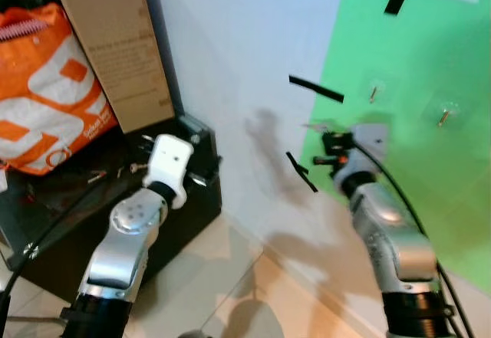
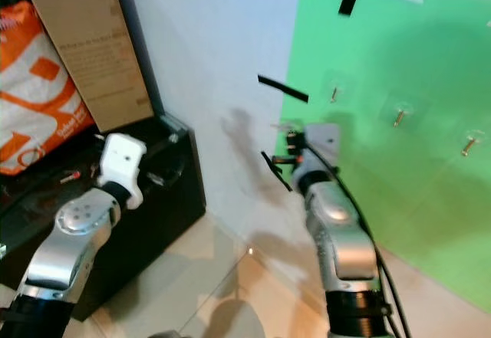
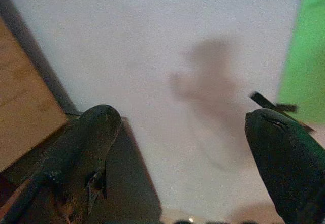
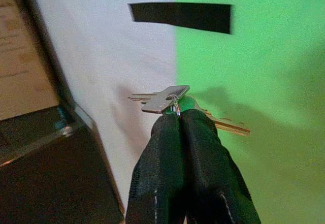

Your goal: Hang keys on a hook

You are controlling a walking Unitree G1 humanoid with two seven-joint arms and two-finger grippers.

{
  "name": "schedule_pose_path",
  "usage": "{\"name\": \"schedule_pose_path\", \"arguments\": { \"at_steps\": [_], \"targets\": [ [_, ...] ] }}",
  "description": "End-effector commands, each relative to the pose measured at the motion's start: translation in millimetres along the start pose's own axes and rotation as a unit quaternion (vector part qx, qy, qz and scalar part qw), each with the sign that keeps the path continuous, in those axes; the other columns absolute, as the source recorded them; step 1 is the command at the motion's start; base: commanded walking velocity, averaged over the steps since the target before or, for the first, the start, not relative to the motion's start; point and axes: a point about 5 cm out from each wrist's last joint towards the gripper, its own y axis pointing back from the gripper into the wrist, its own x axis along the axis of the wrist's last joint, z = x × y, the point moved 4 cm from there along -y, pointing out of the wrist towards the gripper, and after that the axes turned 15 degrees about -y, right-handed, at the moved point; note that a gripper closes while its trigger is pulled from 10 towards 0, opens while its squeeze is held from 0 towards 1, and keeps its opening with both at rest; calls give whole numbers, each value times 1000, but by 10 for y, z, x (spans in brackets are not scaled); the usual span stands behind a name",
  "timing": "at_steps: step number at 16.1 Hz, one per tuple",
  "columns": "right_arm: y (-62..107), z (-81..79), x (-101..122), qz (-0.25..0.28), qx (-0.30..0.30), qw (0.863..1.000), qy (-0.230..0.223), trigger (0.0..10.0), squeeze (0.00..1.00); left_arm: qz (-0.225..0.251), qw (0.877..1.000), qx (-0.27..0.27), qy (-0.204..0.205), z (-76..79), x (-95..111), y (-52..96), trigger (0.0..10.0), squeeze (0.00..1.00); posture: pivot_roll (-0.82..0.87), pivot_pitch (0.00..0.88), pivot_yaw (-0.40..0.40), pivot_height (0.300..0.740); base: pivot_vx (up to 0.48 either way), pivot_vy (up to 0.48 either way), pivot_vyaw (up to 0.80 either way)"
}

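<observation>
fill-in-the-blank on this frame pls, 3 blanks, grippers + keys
The right gripper is shut on a bunch of silver and brass ____.
The left gripper, raised near the black cabinet, has its fingers ____.
The small metal hooks are fixed on the ____ sheet.

Missing words: keys; open; green

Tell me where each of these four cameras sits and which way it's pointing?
Left eye view: on the head, looking forward and down at the green sheet with its hooks; both silver arms show.
Right eye view: the head's other eye, same scene.
Left wrist view: on the left arm, looking along the left gripper, fingers apart, at the white wall.
Right wrist view: on the right arm, looking along the right gripper, fingers shut on the keys.
Shared: both wrist views and the eyes see the black tape strip.
</observation>
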Motion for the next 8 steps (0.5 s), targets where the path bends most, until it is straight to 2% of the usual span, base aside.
{"name": "schedule_pose_path", "arguments": {
  "at_steps": [1, 3, 5, 8],
  "targets": [
    [0, -84, 30, 6, 15, 1000, -6, 10000, 0, 15, 1000, -21, -3, -29, 43, 46, 10000, 0, -26, 0, 5, 740, 0, 0, 0],
    [-6, -90, 45, 8, 17, 1000, -9, 10000, 0, 26, 999, -44, -1, -8, 71, 56, 10000, 0, -18, 0, -2, 740, 0, 0, 0],
    [-34, -100, 137, 21, 21, 999, -18, 10000, 0, 46, 994, -95, 3, 69, 131, 101, 10000, 0, -11, 0, -8, 740, 0, 0, 0],
    [-67, -77, 248, 36, 20, 999, -20, 10000, 0, 60, 989, -135, 9, 141, 169, 154, 10000, 0, -8, 0, -11, 740, 0, 0, 0]
  ]
}}
